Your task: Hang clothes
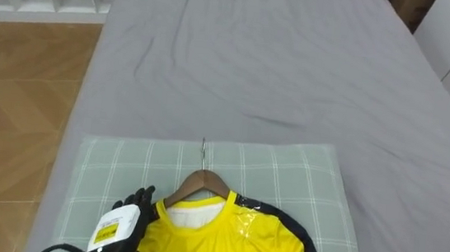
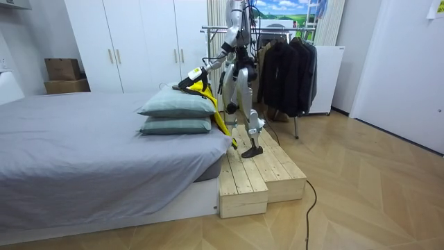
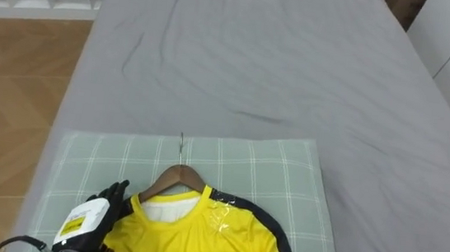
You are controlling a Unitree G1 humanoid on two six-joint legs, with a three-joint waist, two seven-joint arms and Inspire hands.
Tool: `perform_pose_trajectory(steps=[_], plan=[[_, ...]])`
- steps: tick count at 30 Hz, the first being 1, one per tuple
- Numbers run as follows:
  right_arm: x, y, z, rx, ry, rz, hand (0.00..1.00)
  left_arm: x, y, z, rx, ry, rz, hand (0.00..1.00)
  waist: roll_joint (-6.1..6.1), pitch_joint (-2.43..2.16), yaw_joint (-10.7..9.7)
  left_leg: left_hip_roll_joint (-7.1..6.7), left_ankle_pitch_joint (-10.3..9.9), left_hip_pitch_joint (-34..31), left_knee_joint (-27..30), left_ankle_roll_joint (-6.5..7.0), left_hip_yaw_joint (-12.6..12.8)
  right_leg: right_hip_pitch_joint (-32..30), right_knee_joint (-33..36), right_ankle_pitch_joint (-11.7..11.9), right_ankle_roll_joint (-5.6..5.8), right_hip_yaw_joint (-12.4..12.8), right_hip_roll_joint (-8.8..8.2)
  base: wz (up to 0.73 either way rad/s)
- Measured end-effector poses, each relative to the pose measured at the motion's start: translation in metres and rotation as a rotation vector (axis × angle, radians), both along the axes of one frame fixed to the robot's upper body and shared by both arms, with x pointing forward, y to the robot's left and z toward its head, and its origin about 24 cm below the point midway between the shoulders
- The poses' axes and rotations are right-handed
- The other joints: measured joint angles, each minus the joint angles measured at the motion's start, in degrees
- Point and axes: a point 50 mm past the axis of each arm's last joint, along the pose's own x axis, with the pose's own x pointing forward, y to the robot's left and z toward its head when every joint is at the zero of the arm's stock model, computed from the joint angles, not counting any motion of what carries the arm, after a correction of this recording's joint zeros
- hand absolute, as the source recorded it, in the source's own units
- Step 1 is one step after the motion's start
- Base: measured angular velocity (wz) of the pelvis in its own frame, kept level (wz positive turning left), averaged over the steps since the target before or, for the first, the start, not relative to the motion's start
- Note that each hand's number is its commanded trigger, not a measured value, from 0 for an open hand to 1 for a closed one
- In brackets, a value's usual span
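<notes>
Left eye view: my left hand (image 1: 127,216) is resting on the pillow (image 1: 287,173), fingers (image 1: 142,196) nearly straight and pressed together, touching the shirt (image 1: 230,242) on its hanger (image 1: 200,182) just beside them. Room view: the shirt's tail is trailing off the bed (image 2: 69,153). Risk: with nothing pinched, lifting is likely dragging it off.

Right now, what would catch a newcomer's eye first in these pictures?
The yellow shirt on its wooden hanger, lying on the green checked pillow at the near end of the grey bed. The left hand rests at the shirt's left shoulder. In the room view the robot stands on a wooden platform at the bed's head, with dark coats on a rack behind it.
</notes>
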Motion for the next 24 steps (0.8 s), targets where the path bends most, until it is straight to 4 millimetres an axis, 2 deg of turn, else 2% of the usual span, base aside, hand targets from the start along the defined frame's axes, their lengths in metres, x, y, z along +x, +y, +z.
perform_pose_trajectory(steps=[9,21,24], plan=[[0.001,0.002,0.0,0.003,-0.009,0.01,0.0,0.017,-0.002,0.01,-0.018,-0.031,0.018,0.0,0.0,0.0,-1.2,0.02,0.0,0.0,0.2,0.0,-0.1,0.0,0.0,0.0,-0.01,-0.3,-0.02,0.0],[0.002,0.006,0.0,0.023,-0.026,0.012,0.0,0.015,-0.005,0.006,-0.026,0.008,0.008,0.0,-0.01,0.02,-2.8,0.01,0.0,-0.1,0.2,0.0,-0.1,0.0,0.0,0.0,-0.01,0.2,0.04,0.0],[0.003,0.007,0.0,0.029,-0.027,0.014,0.0,0.02,-0.009,0.008,-0.027,0.01,0.004,0.0,0.0,0.04,-2.9,-0.04,0.0,-1.0,0.3,0.01,0.0,-1.0,-0.1,0.3,-0.08,0.3,0.03,0.0]])
